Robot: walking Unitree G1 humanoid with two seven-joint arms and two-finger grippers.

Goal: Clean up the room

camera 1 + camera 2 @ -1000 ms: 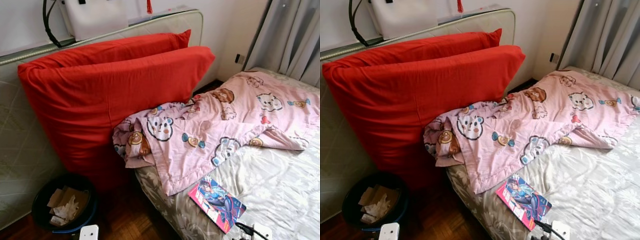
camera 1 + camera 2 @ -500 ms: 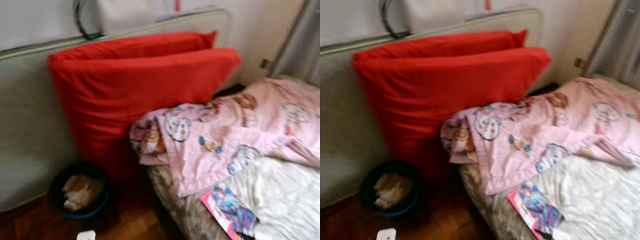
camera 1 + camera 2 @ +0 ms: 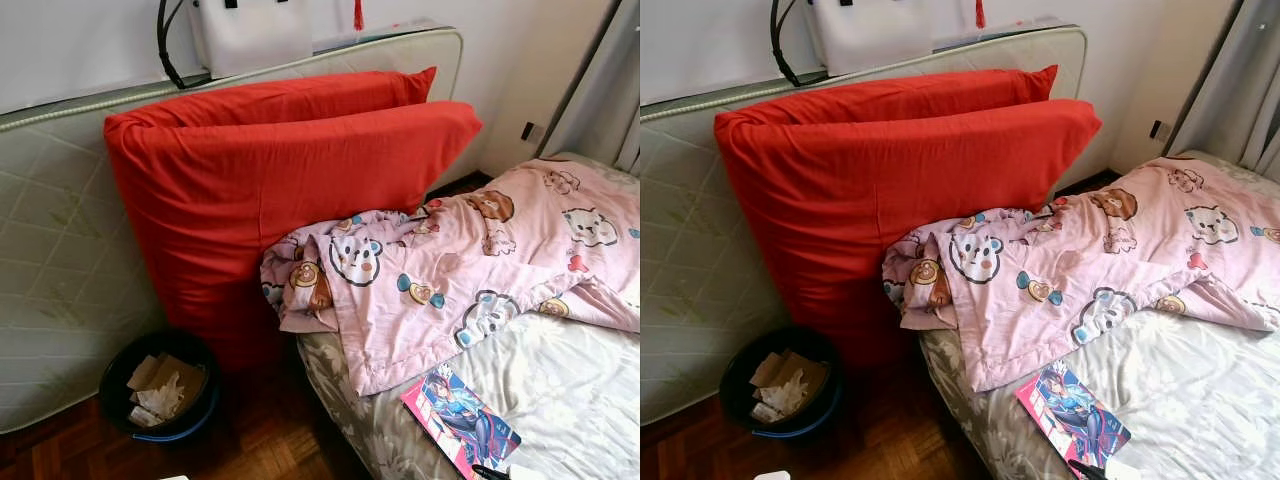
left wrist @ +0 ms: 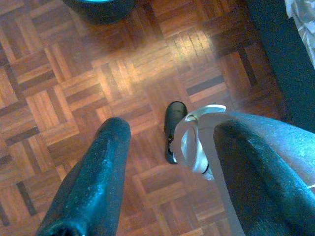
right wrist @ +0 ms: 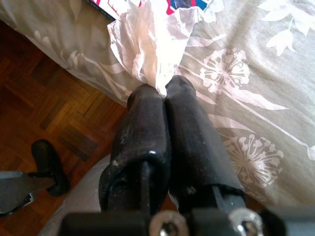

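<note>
- Bedroom corner with dark parquet floor (image 4: pixel 118 83); landmark is the bed (image 3: pixel 560 390), covered in a pale floral sheet.
- Pink cartoon-print blanket (image 3: pixel 450 270) lies bunched across the bed's head end, one fold hanging over the edge nearest the floor.
- One big red cushion (image 3: pixel 290 190), folded double, leans upright just beyond the bed's head end, backed by a quilted mattress (image 3: pixel 60 270) standing on its side against the wall.
- White bag (image 3: pixel 250 30) with a black strap sits above that mattress.
- Colourful magazine (image 3: pixel 460 420) lies flat on the bed near its edge, below the blanket.
- Dark round bin (image 3: pixel 160 390) holding crumpled paper and cardboard stands on the floor beside the bed, at the foot of the cushion.
- Right gripper (image 5: pixel 165 96): fingers pressed together, pinching a thin white plastic wrapper (image 5: pixel 142 44) over the bed's edge; the wrapper overlaps the magazine's corner.
- Left gripper (image 4: pixel 167 137): fingers spread apart, nothing between them, hanging over the parquet near the bed's side, bin rim just ahead.
</note>
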